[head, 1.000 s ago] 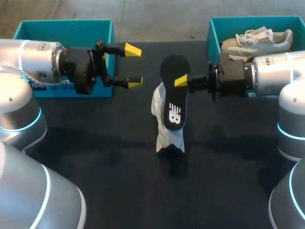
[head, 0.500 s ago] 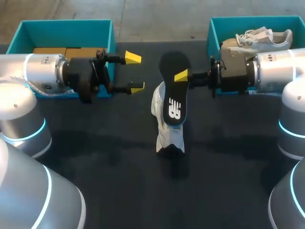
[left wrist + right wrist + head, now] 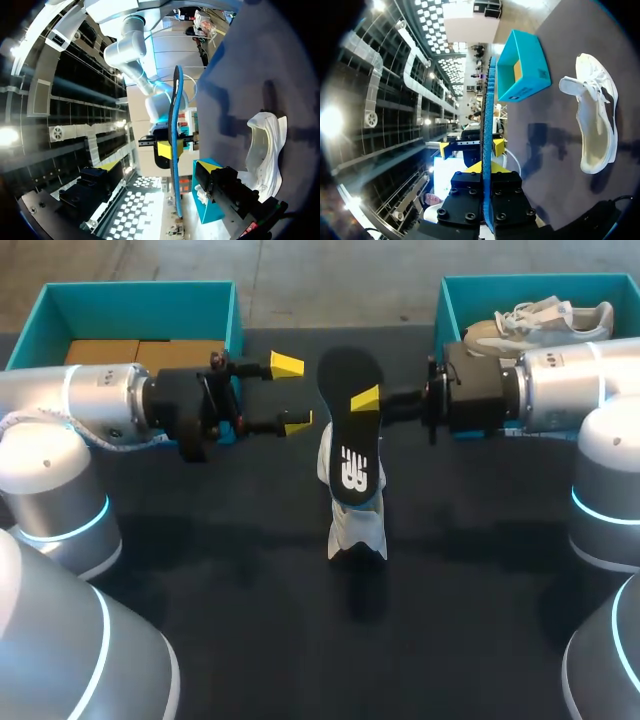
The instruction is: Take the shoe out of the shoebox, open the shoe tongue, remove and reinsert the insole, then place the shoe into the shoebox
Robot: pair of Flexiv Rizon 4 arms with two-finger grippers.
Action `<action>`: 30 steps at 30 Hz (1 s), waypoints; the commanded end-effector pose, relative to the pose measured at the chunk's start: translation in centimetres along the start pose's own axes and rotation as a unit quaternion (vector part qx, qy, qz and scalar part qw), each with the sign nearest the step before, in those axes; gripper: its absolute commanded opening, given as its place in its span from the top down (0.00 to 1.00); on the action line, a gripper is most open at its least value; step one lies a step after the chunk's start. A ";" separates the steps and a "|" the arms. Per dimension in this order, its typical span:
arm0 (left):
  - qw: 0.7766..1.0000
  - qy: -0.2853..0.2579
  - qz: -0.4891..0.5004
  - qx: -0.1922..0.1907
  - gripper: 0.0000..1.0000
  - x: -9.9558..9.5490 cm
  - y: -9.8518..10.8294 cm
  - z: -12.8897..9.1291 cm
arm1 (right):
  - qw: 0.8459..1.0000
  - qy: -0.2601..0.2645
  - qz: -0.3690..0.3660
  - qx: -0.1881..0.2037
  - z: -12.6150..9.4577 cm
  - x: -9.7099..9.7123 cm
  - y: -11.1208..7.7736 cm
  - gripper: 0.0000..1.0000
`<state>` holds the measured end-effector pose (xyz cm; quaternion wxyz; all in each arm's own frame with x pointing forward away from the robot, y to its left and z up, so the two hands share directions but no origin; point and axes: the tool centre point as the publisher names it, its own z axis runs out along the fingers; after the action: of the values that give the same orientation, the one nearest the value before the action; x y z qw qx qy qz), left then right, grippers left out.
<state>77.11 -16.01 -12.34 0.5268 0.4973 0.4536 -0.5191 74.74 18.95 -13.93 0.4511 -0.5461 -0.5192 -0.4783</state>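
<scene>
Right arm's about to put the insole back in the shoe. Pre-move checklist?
1. Right claw shut on the insole, gripped at its edge: ok.
2. Left claw open, beside the insole and not touching it: ok.
3. Insole lifted clear of the white shoe; both wrist views show a gap: ok.
4. Shoe opening exposed, nothing lying in it: ok.
5. Shoe resting free on the table, held by neither claw: not ok, it may slide.
6. Insole toe end matched to the shoe toe: cannot tell.

Robotics lab for sure: a silver left arm and right arm with glowing blue rings, at either side of a black desk.
</scene>
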 end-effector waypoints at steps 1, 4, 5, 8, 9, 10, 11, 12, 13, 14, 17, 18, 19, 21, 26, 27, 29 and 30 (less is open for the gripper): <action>1.000 -0.005 -0.001 -0.002 0.07 0.4 0.4 0.9 | 1.000 0.000 0.001 0.002 1.2 -0.1 0.2 1.00; 1.000 -0.005 -0.002 -0.001 0.10 0.5 0.5 1.2 | 1.000 0.002 0.003 0.002 1.4 -0.3 0.0 1.00; 1.000 -0.005 -0.003 -0.001 0.10 0.6 0.5 1.3 | 1.000 0.002 0.003 0.002 1.5 -0.4 0.0 1.00; 1.000 -0.004 -0.003 -0.001 0.13 0.7 0.7 1.5 | 1.000 0.005 0.004 0.004 1.9 -0.4 -0.2 1.00; 1.000 -0.004 -0.006 -0.002 0.18 0.8 0.7 1.6 | 1.000 0.005 0.004 0.004 2.0 -0.4 -0.3 1.00; 1.000 -0.004 -0.006 -0.003 0.20 0.9 0.8 1.6 | 1.000 0.005 0.004 0.005 2.1 -0.4 -0.4 1.00; 1.000 -0.004 -0.005 -0.004 0.21 0.9 0.8 1.7 | 1.000 0.005 0.004 0.005 2.1 -0.4 -0.4 1.00; 1.000 -0.003 -0.006 -0.005 0.29 1.0 0.8 1.7 | 1.000 0.005 0.004 0.006 2.1 -0.5 -0.5 1.00; 1.000 -0.003 -0.006 -0.005 0.29 1.0 0.8 1.8 | 1.000 0.005 0.005 0.005 2.2 -0.5 -0.6 1.00; 1.000 -0.002 -0.007 -0.005 0.30 1.1 0.9 1.8 | 1.000 0.006 0.005 0.005 2.2 -0.5 -0.6 1.00; 1.000 0.000 -0.009 -0.005 0.35 1.3 0.8 2.0 | 1.000 0.007 0.004 0.004 2.2 -0.5 -0.6 1.00; 1.000 0.001 -0.009 -0.005 0.37 1.3 0.8 2.0 | 1.000 0.008 0.004 0.004 2.3 -0.5 -0.6 1.00; 1.000 0.001 -0.010 -0.005 0.39 1.3 0.8 2.1 | 1.000 0.008 0.004 0.004 2.3 -0.6 -0.6 1.00; 1.000 0.001 -0.011 -0.007 0.40 1.4 0.8 2.1 | 1.000 0.008 0.004 0.005 2.5 -0.6 -0.6 1.00; 1.000 0.000 -0.014 -0.010 0.52 1.6 0.7 2.3 | 1.000 0.011 0.003 0.007 2.6 -0.7 -0.6 1.00; 1.000 0.000 -0.015 -0.010 0.52 1.6 0.7 2.3 | 1.000 0.011 0.003 0.007 2.7 -0.7 -0.6 1.00; 1.000 0.001 -0.016 -0.010 0.53 1.7 0.6 2.3 | 1.000 0.012 0.002 0.007 2.7 -0.7 -0.6 1.00; 1.000 0.000 -0.019 -0.011 0.54 1.7 0.6 2.4 | 1.000 0.012 0.001 0.006 2.7 -0.7 -0.6 1.00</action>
<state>77.85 -18.38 -13.67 0.5201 0.4853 0.4675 -0.5248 74.14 21.16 -14.81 0.4619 -0.5381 -0.5166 -0.4798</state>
